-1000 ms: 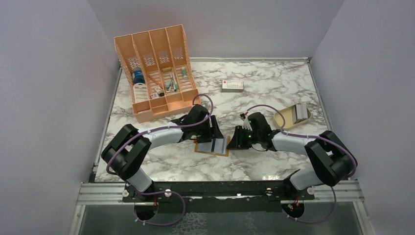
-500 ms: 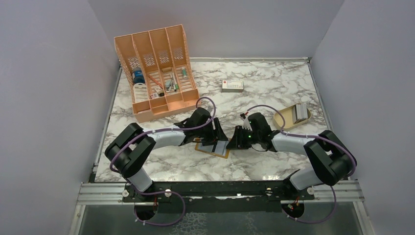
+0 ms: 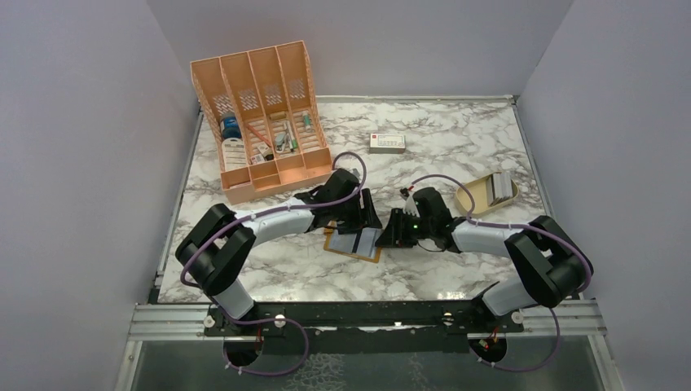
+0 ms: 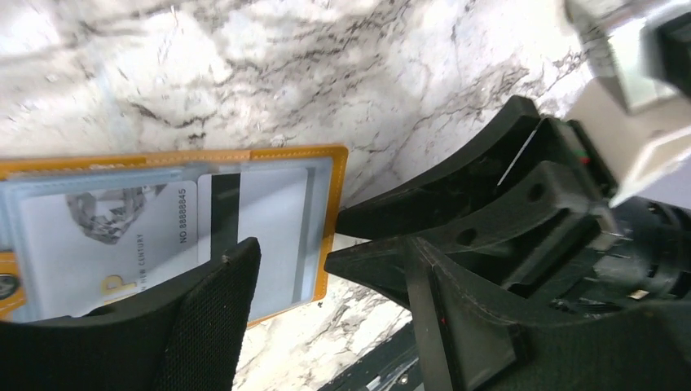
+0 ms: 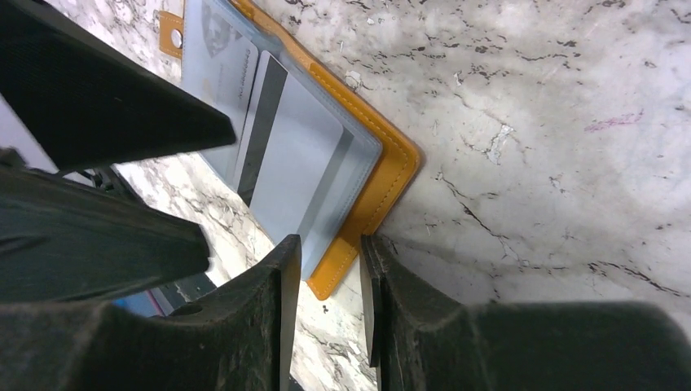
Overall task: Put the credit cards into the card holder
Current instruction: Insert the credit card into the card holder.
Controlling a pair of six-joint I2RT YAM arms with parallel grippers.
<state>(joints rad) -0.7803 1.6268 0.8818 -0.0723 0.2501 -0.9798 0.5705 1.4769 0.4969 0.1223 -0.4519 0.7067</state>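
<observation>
The top camera sat high behind the arm bases, tilted down and forward, far enough back to take in the whole table (image 3: pixel 440 155). The left wrist camera hovered very close over the marble, facing the right gripper (image 4: pixel 332 242). The right wrist camera, just as close, faced back at the left gripper (image 5: pixel 220 186). All three views shared the open wallet (image 3: pixel 356 243) and the marble around it.
</observation>
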